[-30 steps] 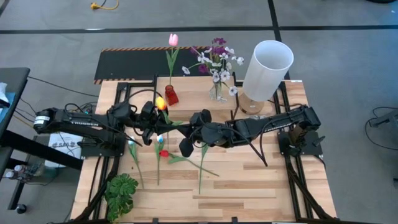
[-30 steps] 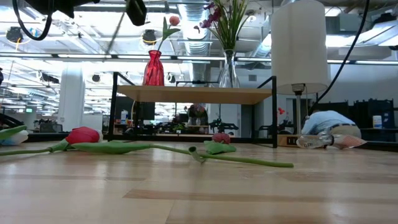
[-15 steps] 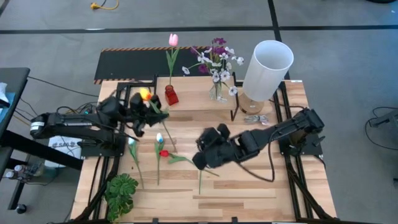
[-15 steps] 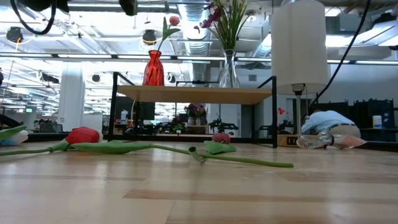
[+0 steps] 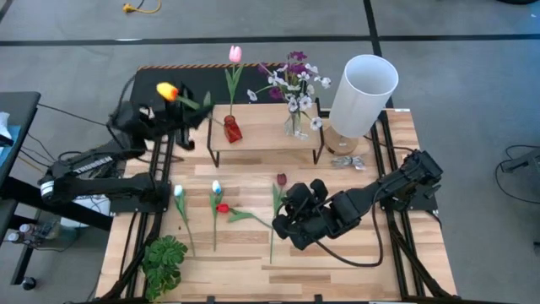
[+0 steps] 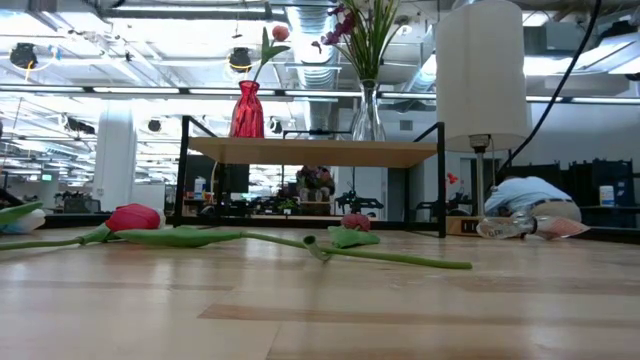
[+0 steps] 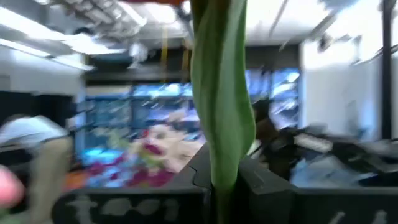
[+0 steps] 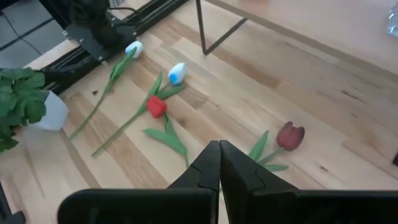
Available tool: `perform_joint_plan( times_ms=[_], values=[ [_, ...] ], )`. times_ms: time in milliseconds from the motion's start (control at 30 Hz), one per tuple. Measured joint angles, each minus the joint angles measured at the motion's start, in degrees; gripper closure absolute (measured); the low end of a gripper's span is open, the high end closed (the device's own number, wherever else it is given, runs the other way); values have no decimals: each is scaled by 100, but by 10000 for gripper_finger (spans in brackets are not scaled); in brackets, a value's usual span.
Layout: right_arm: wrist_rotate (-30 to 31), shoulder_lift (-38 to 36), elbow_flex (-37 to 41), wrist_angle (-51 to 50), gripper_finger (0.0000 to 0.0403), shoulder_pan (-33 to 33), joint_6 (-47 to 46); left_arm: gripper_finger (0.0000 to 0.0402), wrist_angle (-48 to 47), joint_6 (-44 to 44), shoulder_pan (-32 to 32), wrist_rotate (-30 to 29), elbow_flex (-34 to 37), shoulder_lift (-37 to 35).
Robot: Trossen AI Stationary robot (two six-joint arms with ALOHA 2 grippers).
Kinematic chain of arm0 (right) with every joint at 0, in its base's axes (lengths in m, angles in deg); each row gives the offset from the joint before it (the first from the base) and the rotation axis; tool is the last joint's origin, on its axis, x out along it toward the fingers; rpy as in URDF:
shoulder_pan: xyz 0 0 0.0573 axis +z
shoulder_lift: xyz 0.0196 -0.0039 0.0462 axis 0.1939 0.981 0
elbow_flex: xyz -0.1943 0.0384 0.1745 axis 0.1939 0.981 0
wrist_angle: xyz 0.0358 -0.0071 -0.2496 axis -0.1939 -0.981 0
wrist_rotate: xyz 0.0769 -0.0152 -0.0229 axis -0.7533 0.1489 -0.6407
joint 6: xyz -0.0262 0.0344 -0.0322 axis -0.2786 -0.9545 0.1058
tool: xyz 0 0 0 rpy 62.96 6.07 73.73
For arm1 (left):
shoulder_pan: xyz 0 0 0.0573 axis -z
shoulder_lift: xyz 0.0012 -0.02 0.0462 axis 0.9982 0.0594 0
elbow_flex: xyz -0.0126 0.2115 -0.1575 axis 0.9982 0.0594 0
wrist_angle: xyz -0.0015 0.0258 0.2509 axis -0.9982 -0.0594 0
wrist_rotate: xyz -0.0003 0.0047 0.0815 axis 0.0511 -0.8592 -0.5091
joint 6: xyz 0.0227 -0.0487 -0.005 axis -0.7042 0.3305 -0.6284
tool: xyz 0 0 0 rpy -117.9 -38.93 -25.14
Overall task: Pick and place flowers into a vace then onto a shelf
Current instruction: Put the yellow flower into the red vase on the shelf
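Above the wooden tabletop (image 5: 337,253) hangs the right gripper (image 5: 291,226), fingers pressed together, at five o'clock beside the maroon tulip (image 5: 281,180). Farther, at ten o'clock beyond the shelf (image 5: 266,135), the left gripper (image 5: 179,112) pinches the orange tulip (image 5: 167,91).

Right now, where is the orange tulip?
In the high view the orange tulip is held aloft by the left hand, left of the shelf, near the red vase.

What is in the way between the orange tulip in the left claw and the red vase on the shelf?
Nothing visible stands between them. The left claw holds the orange tulip raised beside the shelf. The red vase already holds a pink tulip.
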Motion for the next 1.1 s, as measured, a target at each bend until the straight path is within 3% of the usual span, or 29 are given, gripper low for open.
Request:
perform_joint_plan(
  times_ms=[167, 333, 700, 1100],
  values=[
    [-6, 0, 0, 10, 403, 0, 0, 401, -1277, -522, -516, -122, -858, 416],
    [-28, -2, 0, -7, 403, -2, 0, 401, -1404, -632, -857, -97, -1247, 758],
    [-45, -2, 0, -47, 403, -4, 2, 401, -1954, -606, -1188, -3, -1287, 884],
    [-203, -2, 0, -49, 403, -2, 0, 401, -1802, -427, -1186, -135, -805, 1108]
  ],
)
